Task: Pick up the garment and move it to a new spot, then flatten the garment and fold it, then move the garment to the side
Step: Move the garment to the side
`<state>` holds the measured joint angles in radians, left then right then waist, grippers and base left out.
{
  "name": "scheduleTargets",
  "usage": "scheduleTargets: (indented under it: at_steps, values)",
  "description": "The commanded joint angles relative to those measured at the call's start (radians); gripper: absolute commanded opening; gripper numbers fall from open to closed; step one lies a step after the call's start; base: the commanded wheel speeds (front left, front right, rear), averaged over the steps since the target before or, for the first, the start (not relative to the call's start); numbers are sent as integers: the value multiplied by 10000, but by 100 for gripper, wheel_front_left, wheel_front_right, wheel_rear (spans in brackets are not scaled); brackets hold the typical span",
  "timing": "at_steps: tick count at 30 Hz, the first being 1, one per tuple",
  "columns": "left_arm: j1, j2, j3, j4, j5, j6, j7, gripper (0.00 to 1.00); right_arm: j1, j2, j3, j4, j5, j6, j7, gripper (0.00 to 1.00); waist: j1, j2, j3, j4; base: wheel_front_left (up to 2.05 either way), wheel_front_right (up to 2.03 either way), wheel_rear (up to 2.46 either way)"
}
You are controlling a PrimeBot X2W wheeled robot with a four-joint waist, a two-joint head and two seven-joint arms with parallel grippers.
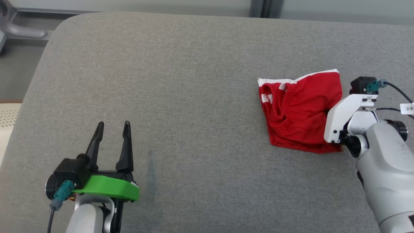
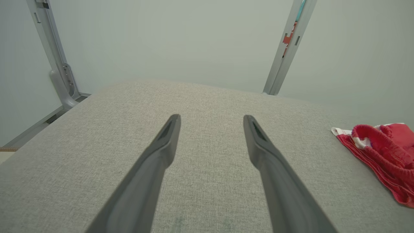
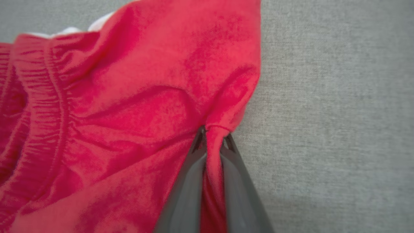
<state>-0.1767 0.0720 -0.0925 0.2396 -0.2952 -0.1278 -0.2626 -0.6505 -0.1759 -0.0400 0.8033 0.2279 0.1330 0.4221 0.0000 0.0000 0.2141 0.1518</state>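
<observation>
1. Lying folded on the right-hand part of the grey padded surface point(image 1: 194, 97), well apart from its rounded far-left corner, the red garment point(image 1: 297, 113) shows a gathered waistband and white trim along its far edge.
2. The right gripper point(image 3: 213, 142) is clenched on a narrow pinch of red cloth at the garment's right border; the fold rises between the two dark fingers, which stand almost together.
3. The left gripper point(image 1: 114, 123) is released, its fingers spread and holding nothing, over bare fabric near the near-left part of the surface and well apart from the garment.
4. Progress, as judged: the final move to the side is under way. The garment looks to rest on the surface, folded, so the lift and the move to a new spot are already done. Flattening and folding are done; only the end of the final shift to the side is left.
5. Writing: no brand can be read on the garment; its short white stripes are plain marks. A small white tag point(image 1: 407, 108) on the right arm's cable bears a "2" followed by a character too small to read.
</observation>
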Motion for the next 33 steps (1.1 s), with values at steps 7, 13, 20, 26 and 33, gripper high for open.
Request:
scheduleTargets:
  at_steps: [7, 13, 20, 26, 33]
  values:
    - [-186, -46, 328, -361, -16, -43, -25, 100, -1077, -1314, 1551, -1051, -93, -34, 430, 0, 0, 0, 82, -1307, 0, 0, 0]
    - [-419, -76, 474, -642, 55, -41, -25, 100, -1610, -2500, 2352, -2003, 382, -34, 756, 0, 0, 0, 578, -2305, 0, 0, 0]
    - [-745, 139, 428, -727, 168, -41, -25, 100, -1582, -3486, 2314, -2707, 794, -34, 788, 0, 0, 0, 1139, -3178, 0, 0, 0]
    - [-1152, 505, 223, -795, 233, -41, -25, 100, -1629, -4091, 1817, -2739, 535, -34, 493, 0, 0, 0, 1775, -3505, 0, 0, 0]
    - [-1584, 803, -107, -929, 190, -41, -25, 100, -1225, -4847, 979, -2501, -52, -34, 161, 0, 0, 0, 2483, -3312, 0, 0, 0]
